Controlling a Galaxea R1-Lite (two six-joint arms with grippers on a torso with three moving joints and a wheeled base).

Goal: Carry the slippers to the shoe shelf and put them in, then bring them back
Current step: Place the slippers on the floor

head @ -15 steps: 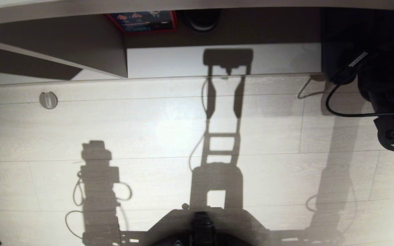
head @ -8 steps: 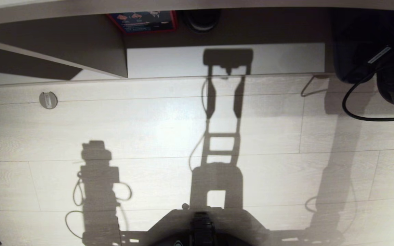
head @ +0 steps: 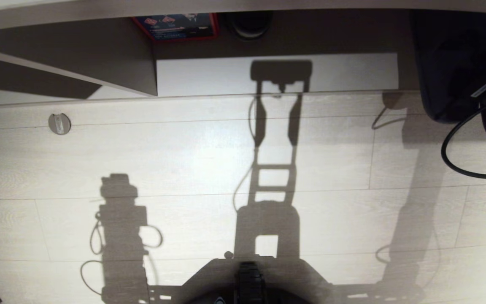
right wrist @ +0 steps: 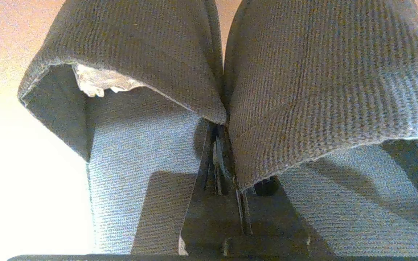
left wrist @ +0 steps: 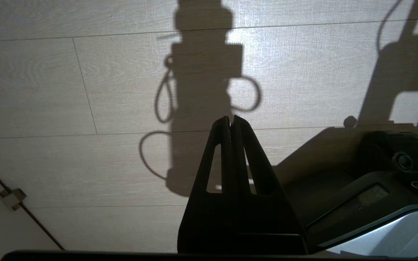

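Slippers (right wrist: 303, 90) pinched together in right pincer (right wrist: 219, 145), left pincer (left wrist: 231, 121) closed, empty, above floor (left wrist: 67, 90)

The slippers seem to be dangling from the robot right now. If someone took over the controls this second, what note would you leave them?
Right gripper: fingers shut on the slippers, both pinched together where their inner edges meet. In the head view the slippers hang as a dark mass at the far right, by the end of the shoe shelf's pale base board.
Left gripper: shut, empty, parked over the bare floor.
Done: slippers picked up and held.
Unclear: whether this is the trip in or the trip back.
Left: finish that move and set them down.
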